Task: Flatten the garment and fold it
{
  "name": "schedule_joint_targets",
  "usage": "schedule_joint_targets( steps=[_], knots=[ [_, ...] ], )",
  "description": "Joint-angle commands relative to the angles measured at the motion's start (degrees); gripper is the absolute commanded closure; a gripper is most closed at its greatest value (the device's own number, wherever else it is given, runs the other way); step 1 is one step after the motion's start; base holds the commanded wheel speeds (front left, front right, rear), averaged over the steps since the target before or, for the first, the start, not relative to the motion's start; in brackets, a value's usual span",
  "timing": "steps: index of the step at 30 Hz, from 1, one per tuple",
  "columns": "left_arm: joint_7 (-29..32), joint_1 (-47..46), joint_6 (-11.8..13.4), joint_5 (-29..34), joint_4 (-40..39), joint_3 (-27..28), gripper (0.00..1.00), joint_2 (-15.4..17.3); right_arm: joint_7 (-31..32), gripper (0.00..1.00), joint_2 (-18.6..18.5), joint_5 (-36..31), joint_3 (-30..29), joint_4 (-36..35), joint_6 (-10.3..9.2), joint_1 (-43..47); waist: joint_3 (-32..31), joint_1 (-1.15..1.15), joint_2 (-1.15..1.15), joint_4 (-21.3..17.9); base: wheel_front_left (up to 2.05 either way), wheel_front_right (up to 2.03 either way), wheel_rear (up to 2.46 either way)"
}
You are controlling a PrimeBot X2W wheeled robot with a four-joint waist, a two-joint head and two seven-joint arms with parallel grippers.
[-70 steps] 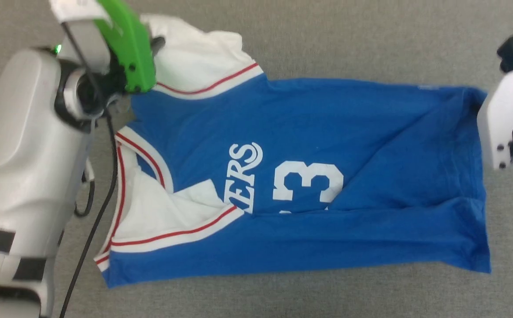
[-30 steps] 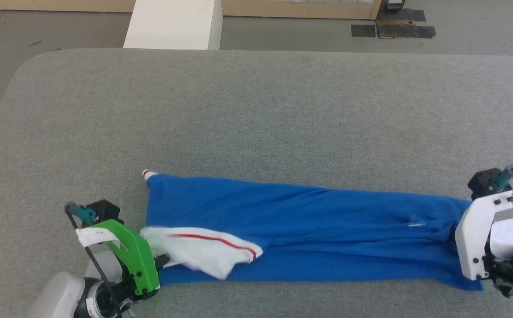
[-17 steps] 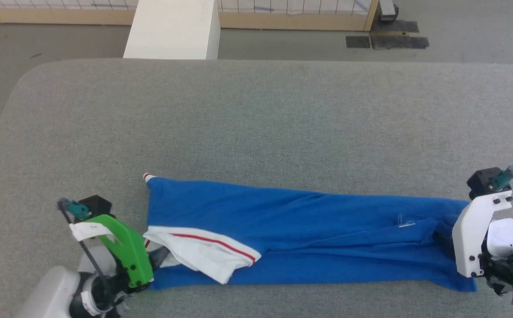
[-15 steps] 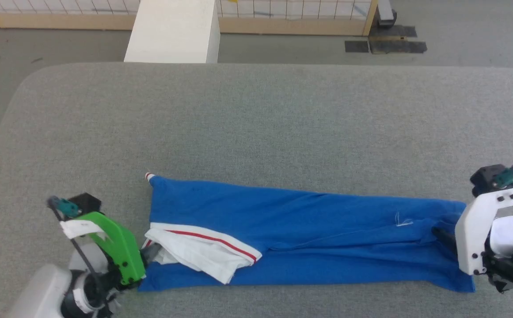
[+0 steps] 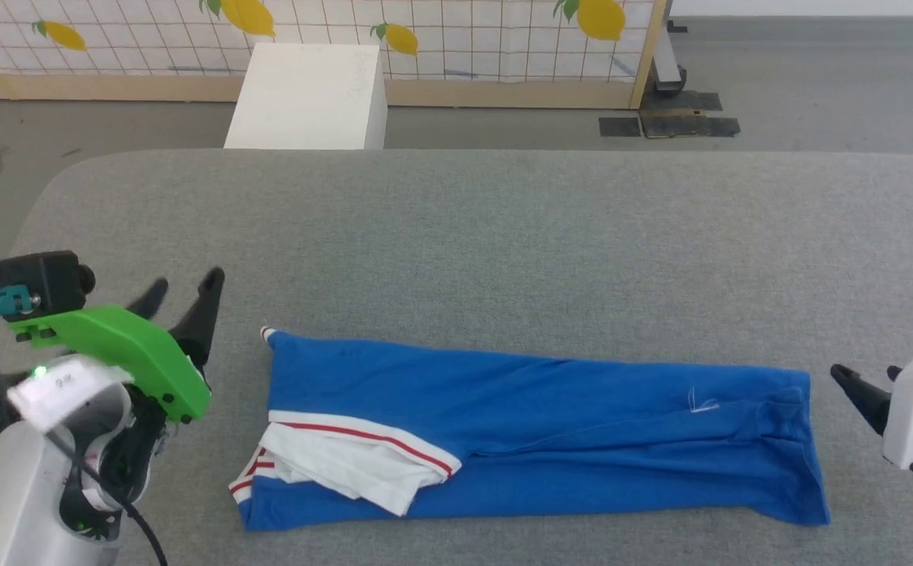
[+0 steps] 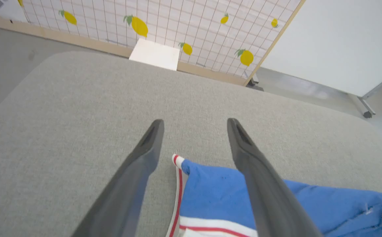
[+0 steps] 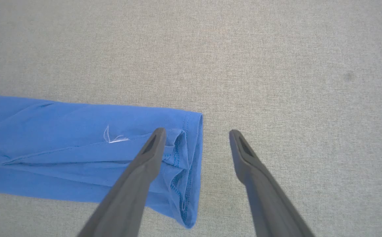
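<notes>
We see the royal-blue jersey T-shirt lying folded into a long, narrow band across the near part of a grey padded table, with a white sleeve with red-striped trim lying on top at its left end. Our left gripper hovers just beside that end and our right gripper at the hem end — both with fingers spread wide, holding nothing. Beyond the table stands a white box.

One garment, one table, one box
</notes>
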Motion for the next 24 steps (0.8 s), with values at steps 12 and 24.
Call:
schedule_joint_targets(
  steps=[12, 24],
  knots=[
    [-27.13, 0.07, -6.08, 8.83, 6.67, 0.4, 0.0, -5.41, -1.27, 0.0, -0.18, 0.12, -1.71, 2.32, -0.06, 1.34, 4.43, 0.0, 0.0, 0.36, 0.0, 0.0, 0.0],
    [-35.29, -0.26, -7.26, 13.57, 10.48, -0.85, 0.0, -7.69, 1.35, 0.0, -4.25, 4.34, 6.12, 8.63, -0.06, -0.16, 9.03, 0.0, 0.0, 1.41, 0.0, 0.0, 0.0]
  ],
)
